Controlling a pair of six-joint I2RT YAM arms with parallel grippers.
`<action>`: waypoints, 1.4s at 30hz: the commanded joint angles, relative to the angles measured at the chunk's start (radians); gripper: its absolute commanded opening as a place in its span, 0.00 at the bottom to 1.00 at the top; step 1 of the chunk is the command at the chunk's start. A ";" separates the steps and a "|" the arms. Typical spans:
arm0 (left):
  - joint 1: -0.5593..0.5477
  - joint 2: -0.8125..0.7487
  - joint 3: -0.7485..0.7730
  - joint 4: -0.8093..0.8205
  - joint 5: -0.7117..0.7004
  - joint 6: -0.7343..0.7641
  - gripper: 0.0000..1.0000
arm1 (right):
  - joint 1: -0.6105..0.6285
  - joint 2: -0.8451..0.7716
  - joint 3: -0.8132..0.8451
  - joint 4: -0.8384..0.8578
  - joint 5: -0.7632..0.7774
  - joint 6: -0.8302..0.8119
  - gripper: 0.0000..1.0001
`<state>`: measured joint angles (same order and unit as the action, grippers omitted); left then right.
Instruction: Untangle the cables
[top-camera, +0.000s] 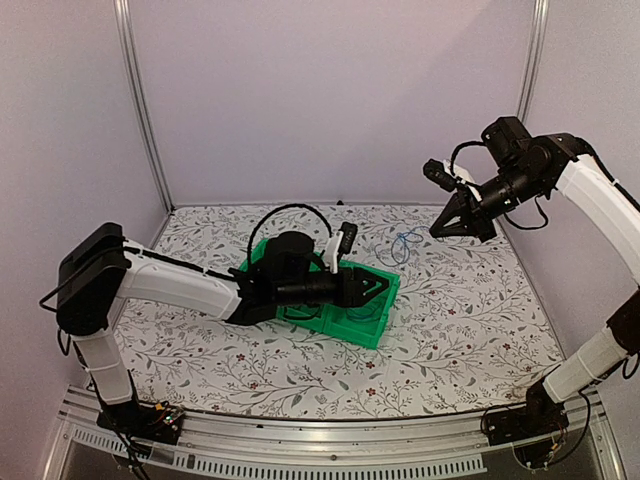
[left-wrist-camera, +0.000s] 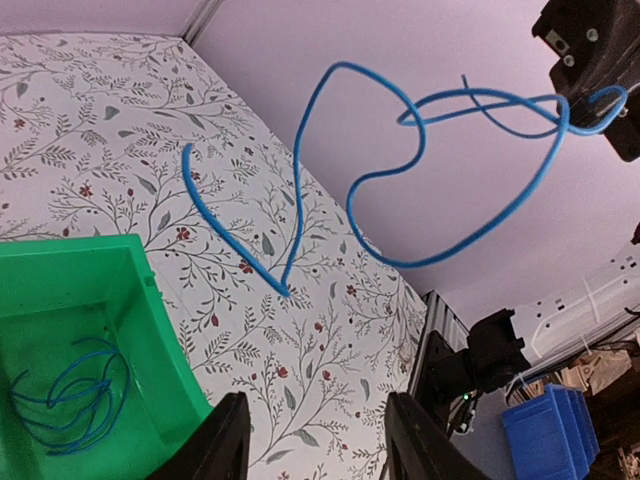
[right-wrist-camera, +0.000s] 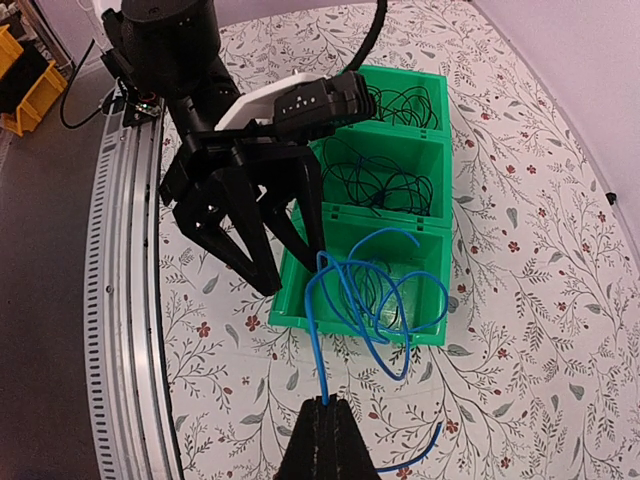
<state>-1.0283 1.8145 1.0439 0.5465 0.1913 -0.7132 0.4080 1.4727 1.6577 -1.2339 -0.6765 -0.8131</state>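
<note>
The left gripper (top-camera: 378, 286) is held nearly level well above the green bin (top-camera: 368, 332), its fingers (left-wrist-camera: 228, 445) standing apart with nothing between them. In its own wrist view the lower edge is cutting them off. From above, the left arm is covering much of the bin, so its contents are hardly showing there.

The right wrist view is showing three compartments. Two are holding tangles of black cables (right-wrist-camera: 378, 182), too knotted to count. The third is holding loose blue cables (left-wrist-camera: 72, 398), also hard to number.

Right of the bin, one blue cable (left-wrist-camera: 299, 180) is hanging in open loops above the flowered table (top-camera: 470, 330). One free end is sticking out in the air. Whether its lowest bend is touching the table cannot be told. In the right wrist view it is crossing in front of the bin's blue strands and blending into them.

The right gripper (right-wrist-camera: 325, 408), raised well above the table, is pinching this cable between closed fingertips. The left wrist view is cutting it off at the top corner.
</note>
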 joint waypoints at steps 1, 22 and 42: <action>0.028 0.054 0.049 0.079 0.116 -0.038 0.49 | 0.009 -0.029 0.015 -0.007 -0.019 0.006 0.00; 0.090 0.167 0.109 0.250 0.200 -0.104 0.34 | 0.011 -0.038 -0.001 -0.006 -0.005 0.000 0.00; 0.122 0.064 -0.109 0.158 0.086 -0.152 0.00 | -0.058 0.023 0.581 0.082 -0.018 0.140 0.00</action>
<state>-0.9157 1.9686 0.9840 0.7654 0.3256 -0.8764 0.3759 1.4834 2.1258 -1.2163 -0.6857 -0.7441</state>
